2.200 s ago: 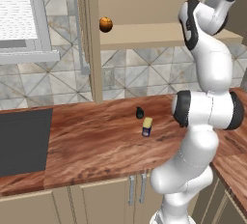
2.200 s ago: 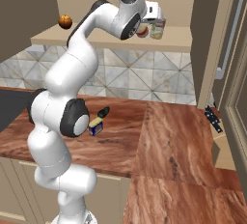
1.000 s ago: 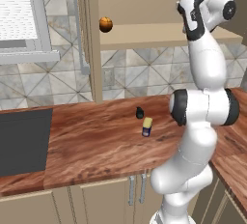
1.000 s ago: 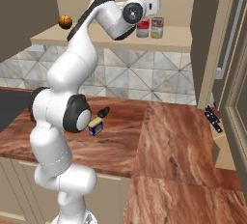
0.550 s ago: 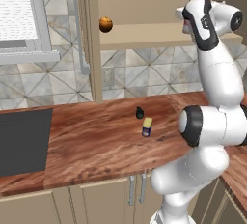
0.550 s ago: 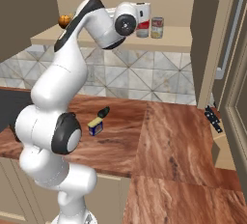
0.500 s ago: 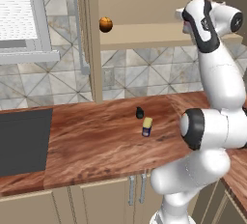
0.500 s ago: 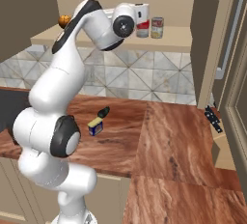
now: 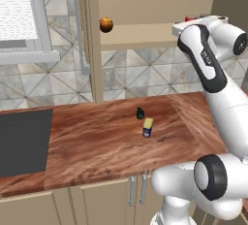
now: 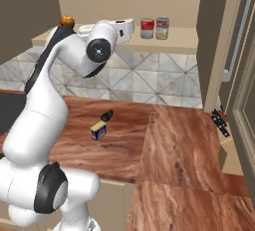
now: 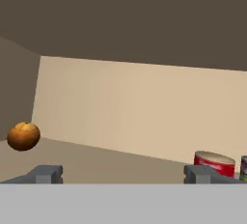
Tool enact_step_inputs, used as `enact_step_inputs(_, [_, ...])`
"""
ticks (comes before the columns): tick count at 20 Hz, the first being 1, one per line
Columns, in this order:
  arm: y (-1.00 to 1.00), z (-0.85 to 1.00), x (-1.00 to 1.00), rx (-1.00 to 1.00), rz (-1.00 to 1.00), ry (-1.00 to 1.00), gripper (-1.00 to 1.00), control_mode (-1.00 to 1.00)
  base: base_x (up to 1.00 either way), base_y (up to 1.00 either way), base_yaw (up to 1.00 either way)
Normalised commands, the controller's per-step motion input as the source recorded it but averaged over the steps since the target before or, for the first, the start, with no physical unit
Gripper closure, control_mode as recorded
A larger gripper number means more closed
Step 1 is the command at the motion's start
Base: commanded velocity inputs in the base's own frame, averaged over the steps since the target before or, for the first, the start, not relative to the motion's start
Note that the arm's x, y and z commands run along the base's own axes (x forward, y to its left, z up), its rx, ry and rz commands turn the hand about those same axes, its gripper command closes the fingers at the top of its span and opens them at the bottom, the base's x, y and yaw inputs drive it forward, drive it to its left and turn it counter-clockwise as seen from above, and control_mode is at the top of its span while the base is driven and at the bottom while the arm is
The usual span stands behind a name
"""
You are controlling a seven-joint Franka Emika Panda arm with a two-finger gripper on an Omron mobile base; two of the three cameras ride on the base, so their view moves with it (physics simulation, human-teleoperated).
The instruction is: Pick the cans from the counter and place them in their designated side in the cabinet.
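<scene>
Red can [image 11: 214,163] sits on the cabinet [image 10: 189,38] shelf, just right of my wide-open, empty gripper [image 11: 123,174]. Blue can [image 9: 147,127] waits way below on the counter [image 9: 97,144]; next I drop down for it.

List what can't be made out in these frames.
- Labelled can, hand view: cut by the right edge; label unreadable.
- Red can, hand view: base behind a pincer fingertip.
- Dark blob on the counter, left base view: too small to identify.
- Blue can, right base view: print too small.
</scene>
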Motion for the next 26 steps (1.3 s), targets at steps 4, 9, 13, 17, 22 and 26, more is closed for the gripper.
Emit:
enact_step_inputs(4, [0.36,-0.58,-0.72,-0.08,0.03,0.1,-1.0,-1.0,0.0,0.0,0.0])
enact_step_inputs(9, [0.32,-0.31,-0.62,-0.05,0.01,0.24,-1.0,-1.0,0.0,0.0,0.0])
enact_step_inputs(13, [0.18,-0.16,-0.42,0.0,0.0,0.49,-1.0,-1.0,0.0,0.0,0.0])
enact_step_inputs(17, [0.17,-0.25,-0.23,0.0,0.0,0.47,-1.0,-1.0,0.0,0.0,0.0])
enact_step_inputs(22, [0.1,-0.34,-0.19,0.03,0.0,0.13,-1.0,-1.0,0.0,0.0,0.0])
enact_step_inputs(26, [0.0,-0.55,-0.32,0.01,-0.03,0.01,-1.0,-1.0,0.0,0.0,0.0])
